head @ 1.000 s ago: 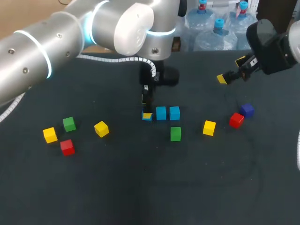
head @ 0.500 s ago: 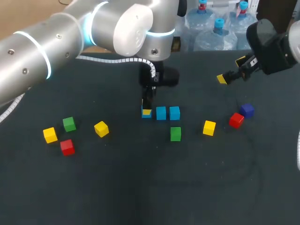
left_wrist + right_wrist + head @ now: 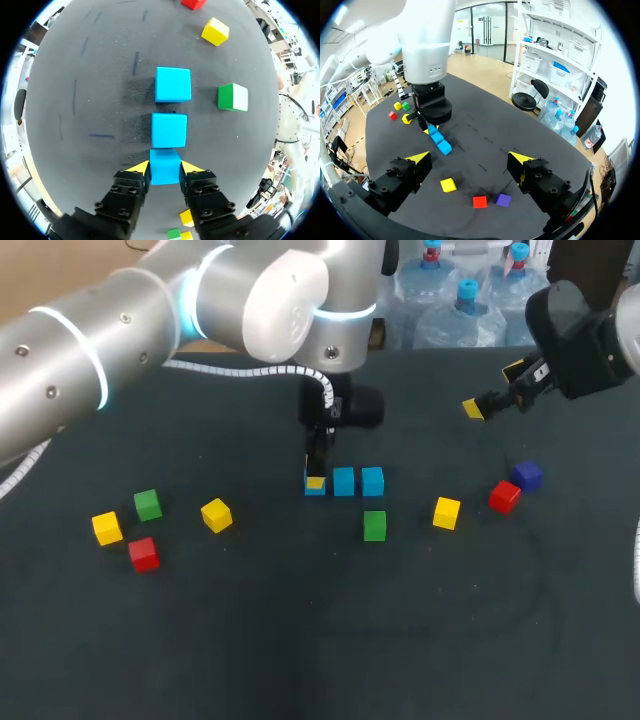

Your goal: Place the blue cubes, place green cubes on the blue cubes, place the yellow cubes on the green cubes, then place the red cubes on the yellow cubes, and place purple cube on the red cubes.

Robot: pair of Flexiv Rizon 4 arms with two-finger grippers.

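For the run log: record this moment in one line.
left gripper: shut on small blue cube resting on dark table | in line with two other blue cubes | right gripper: open, empty

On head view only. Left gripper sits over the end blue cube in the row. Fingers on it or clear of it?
Observer: On it. In the left wrist view the left gripper has a yellow tip against each side of the end blue cube.
Operator: Any gap between that one and the middle blue cube?
Observer: None visible from the wrist. The end blue cube's far face sits just short of the middle blue cube.
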